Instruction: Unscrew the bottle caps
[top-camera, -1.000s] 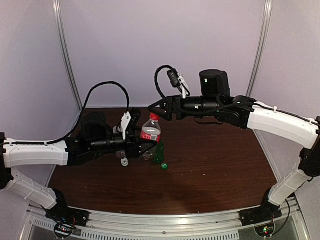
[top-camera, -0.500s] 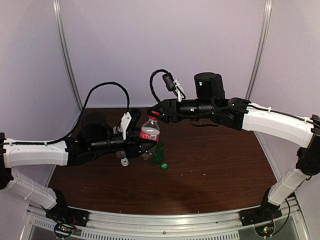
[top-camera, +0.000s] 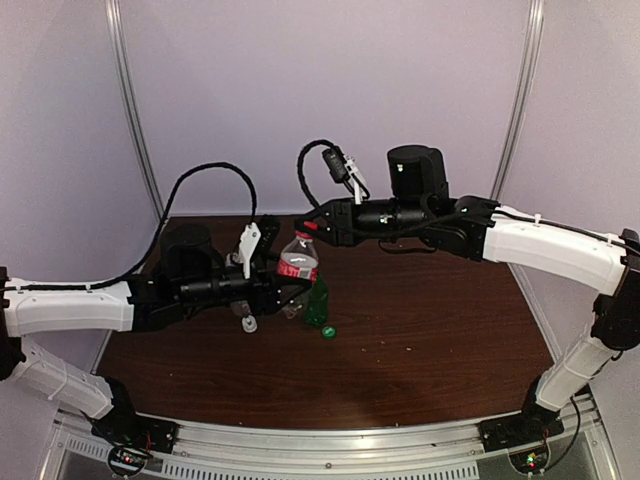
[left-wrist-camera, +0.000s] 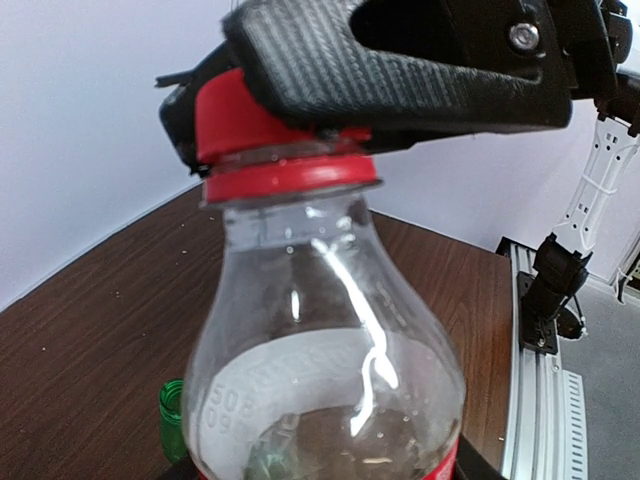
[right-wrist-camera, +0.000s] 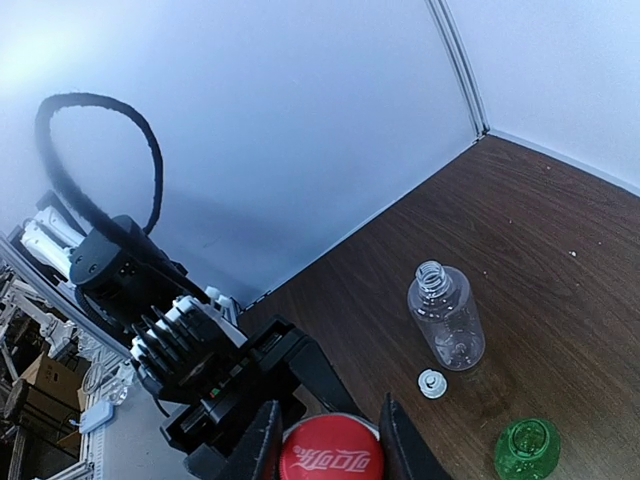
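Note:
My left gripper (top-camera: 290, 292) is shut on the body of the small clear bottle with the red label (top-camera: 299, 262) and holds it upright above the table. In the left wrist view this bottle (left-wrist-camera: 325, 350) fills the frame, and the right gripper's black fingers (left-wrist-camera: 400, 70) sit on its red cap (left-wrist-camera: 262, 140). From above, my right gripper (right-wrist-camera: 330, 450) is shut on the red cap (right-wrist-camera: 330, 460), one finger on each side. The clear unlabelled bottle (right-wrist-camera: 447, 317) stands with its mouth bare, its white cap (right-wrist-camera: 432, 383) beside it. The green bottle (right-wrist-camera: 527, 449) stands uncapped too.
A loose green cap (top-camera: 328, 331) lies on the dark wooden table (top-camera: 430, 320) just in front of the green bottle (top-camera: 317, 303). White walls close the back and sides. A metal rail (top-camera: 330, 440) runs along the near edge.
My right gripper has moved left onto the red cap and shut on it. The left gripper and its bottle have stayed in place.

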